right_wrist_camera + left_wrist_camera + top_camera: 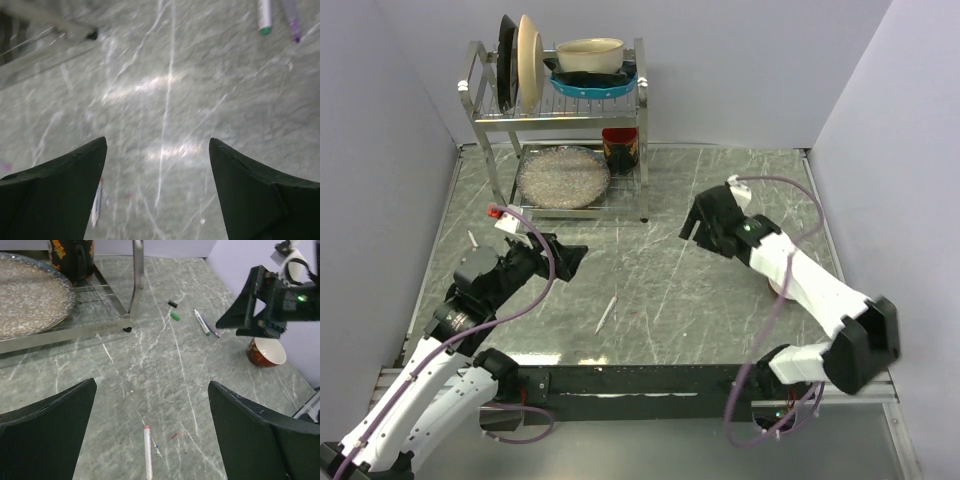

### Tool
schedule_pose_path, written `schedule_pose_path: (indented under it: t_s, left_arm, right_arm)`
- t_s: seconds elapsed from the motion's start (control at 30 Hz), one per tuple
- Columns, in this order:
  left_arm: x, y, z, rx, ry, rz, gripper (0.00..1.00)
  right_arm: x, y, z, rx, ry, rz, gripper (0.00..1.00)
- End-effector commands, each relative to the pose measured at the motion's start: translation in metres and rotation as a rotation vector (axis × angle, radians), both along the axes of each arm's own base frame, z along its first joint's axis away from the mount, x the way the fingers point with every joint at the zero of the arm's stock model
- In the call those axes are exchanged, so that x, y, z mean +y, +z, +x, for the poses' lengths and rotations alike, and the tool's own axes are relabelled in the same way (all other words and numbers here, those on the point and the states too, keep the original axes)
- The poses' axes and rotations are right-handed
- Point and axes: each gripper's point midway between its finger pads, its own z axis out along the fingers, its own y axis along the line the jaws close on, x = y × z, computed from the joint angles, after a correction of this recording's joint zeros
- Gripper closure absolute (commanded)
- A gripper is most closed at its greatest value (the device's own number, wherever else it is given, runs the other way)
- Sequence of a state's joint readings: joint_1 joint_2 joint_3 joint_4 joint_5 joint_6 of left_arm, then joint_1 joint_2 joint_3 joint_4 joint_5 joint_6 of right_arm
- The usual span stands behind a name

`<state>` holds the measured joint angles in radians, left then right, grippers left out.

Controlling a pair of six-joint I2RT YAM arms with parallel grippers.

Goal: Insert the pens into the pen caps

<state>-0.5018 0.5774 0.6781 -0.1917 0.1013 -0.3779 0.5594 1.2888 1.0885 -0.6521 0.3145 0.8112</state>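
Nothing's capped yet, looks like the reach-in stage to me. Left pincer (570, 258) and right pincer (692, 228) are both wide open and empty. The red-ended pen (147, 452) lies mid-tabletop (700, 290) between them. The green pen (201, 321) and green cap (174, 316) sit farther back, right of the rack (100, 330). Next up, I'd guess: drop onto a pen, then grab its matching cap.

From my remote station I record one legible marking: the stamp "SUS304" on the front lower rail of the steel dish rack (75, 333), read through the left wrist camera, just below the speckled plate (30, 295) on its bottom shelf.
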Motion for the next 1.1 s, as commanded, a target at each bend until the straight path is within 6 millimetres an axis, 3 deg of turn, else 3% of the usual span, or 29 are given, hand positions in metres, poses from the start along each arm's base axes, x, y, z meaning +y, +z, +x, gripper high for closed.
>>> schedule_pose_path:
  t_s: [0.0,0.07,0.17,0.23,0.27,0.33,0.4,0.53,0.8,1.07]
  left_arm:
    - [0.01,0.019,0.003,-0.063,0.052,0.003,0.01]
    - [0.013,0.018,0.004,-0.062,0.069,0.005,0.01]
    - [0.015,0.02,0.004,-0.069,0.079,0.003,0.01]
    - [0.015,0.019,0.005,-0.067,0.079,0.006,0.01]
    - [0.014,0.017,0.005,-0.064,0.074,0.012,0.01]
    - [0.012,0.017,0.005,-0.062,0.067,0.014,0.01]
    - [0.01,0.017,0.005,-0.06,0.056,0.016,0.01]
    - [0.01,0.017,0.005,-0.063,0.054,0.018,0.0]
    - [0.008,0.018,0.004,-0.068,0.04,0.014,0.01]
    - [0.007,0.017,0.004,-0.069,0.035,0.018,0.01]
  right_arm:
    - [-0.044,0.002,0.051,0.012,-0.1,-0.059,0.25]
    - [-0.071,-0.009,0.073,0.024,-0.177,-0.063,0.35]
    - [-0.092,-0.025,0.098,0.064,-0.235,-0.057,0.4]
    - [-0.1,-0.047,0.107,0.129,-0.247,-0.103,0.41]
    - [-0.103,-0.042,0.118,0.12,-0.23,-0.128,0.42]
    - [-0.106,-0.061,0.124,0.18,-0.201,-0.185,0.48]
    - [-0.11,-0.061,0.135,0.186,-0.17,-0.232,0.54]
    - [-0.116,-0.078,0.14,0.23,-0.125,-0.297,0.62]
    - [-0.117,-0.116,0.134,0.314,-0.074,-0.308,0.64]
    - [-0.133,-0.127,0.133,0.33,-0.095,-0.348,0.65]
